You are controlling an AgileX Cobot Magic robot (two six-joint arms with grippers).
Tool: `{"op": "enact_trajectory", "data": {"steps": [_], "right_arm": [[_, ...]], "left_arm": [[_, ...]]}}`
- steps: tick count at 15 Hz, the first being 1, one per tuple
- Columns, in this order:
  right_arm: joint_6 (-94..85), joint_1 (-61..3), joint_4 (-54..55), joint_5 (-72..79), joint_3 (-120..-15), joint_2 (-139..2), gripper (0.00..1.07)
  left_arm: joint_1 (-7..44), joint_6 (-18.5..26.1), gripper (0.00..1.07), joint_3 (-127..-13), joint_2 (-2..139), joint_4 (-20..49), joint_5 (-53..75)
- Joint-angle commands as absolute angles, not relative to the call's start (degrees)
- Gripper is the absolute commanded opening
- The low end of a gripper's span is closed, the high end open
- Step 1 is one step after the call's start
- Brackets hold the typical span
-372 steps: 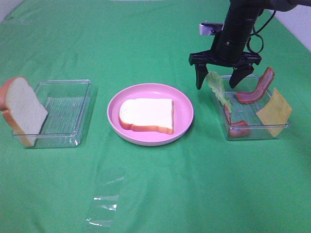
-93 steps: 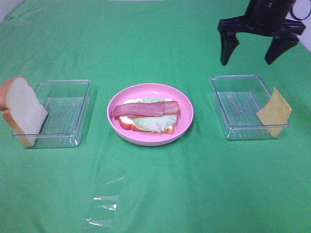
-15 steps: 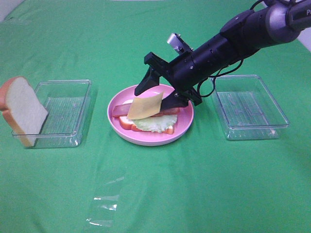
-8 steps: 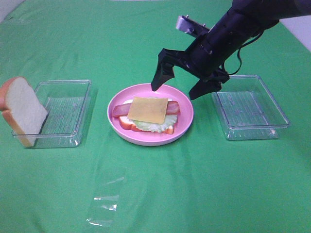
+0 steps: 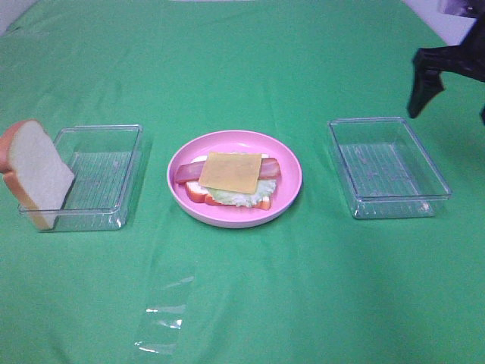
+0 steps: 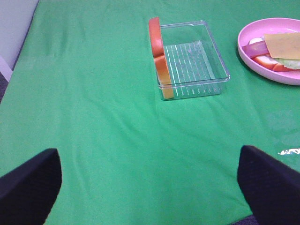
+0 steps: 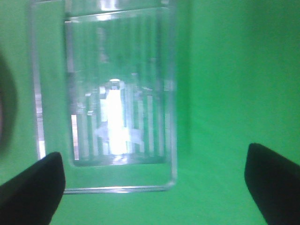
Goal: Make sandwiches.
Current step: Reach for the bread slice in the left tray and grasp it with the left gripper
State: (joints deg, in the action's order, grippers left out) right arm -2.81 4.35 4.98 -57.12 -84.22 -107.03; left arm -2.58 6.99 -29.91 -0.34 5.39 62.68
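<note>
On the pink plate (image 5: pixel 292 180) lies the sandwich stack: a bread slice (image 5: pixel 195 191) at the bottom, lettuce (image 5: pixel 236 196), bacon (image 5: pixel 186 173), and a cheese square (image 5: pixel 231 171) on top. A second bread slice (image 5: pixel 34 171) leans upright against the inner side of the left tray (image 5: pixel 98 178). My right gripper (image 5: pixel 453 95) hangs open and empty at the far right edge, behind the right tray (image 5: pixel 386 163). The right wrist view has this gripper (image 7: pixel 152 187) above that empty tray (image 7: pixel 171 117). My left gripper (image 6: pixel 150 187) is open over bare cloth, short of the bread (image 6: pixel 159 56).
Green cloth covers the whole table. A strip of clear plastic film (image 5: pixel 163 315) lies on the cloth near the front. The left wrist view shows the left tray (image 6: pixel 197 61) with the plate (image 6: pixel 262 65) and cheese (image 6: pixel 283 44) beyond it.
My right gripper let the cheese down flat onto the bacon, opened, then rose and swung away to the far right. The left arm and the bread stayed put.
</note>
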Motion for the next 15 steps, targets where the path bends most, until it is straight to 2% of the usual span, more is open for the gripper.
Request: {"op": "enact_trajectory", "data": {"steps": [1,5,6,10,13,15], "right_arm": [[-4.47,10.2,5.39,-59.47,-84.11,-106.46,0.99],[-4.7,12.03,5.1,-62.57,-84.11,-106.23,0.99],[-6.93,11.86,6.3,-67.21,-83.08,-105.83,0.99],[-6.53,11.92,6.3,-64.0,-67.32,-94.37,0.99],[-6.42,11.92,5.39,-61.31,-50.94,-77.46,0.99],[-7.16,11.92,5.33,-59.19,-43.77,-64.8,0.99]], "left_arm": [[-2.06,6.7,0.94,-29.74,-1.38,5.9,61.82],[-2.06,6.7,0.94,-29.74,-1.38,5.9,61.82],[-2.06,6.7,0.94,-29.74,-1.38,5.9,61.82],[-2.06,6.7,0.94,-29.74,-1.38,5.96,61.82],[-2.06,6.7,0.94,-29.74,-1.38,5.96,61.82],[-2.06,6.7,0.94,-29.74,-1.38,5.96,61.82]]}}
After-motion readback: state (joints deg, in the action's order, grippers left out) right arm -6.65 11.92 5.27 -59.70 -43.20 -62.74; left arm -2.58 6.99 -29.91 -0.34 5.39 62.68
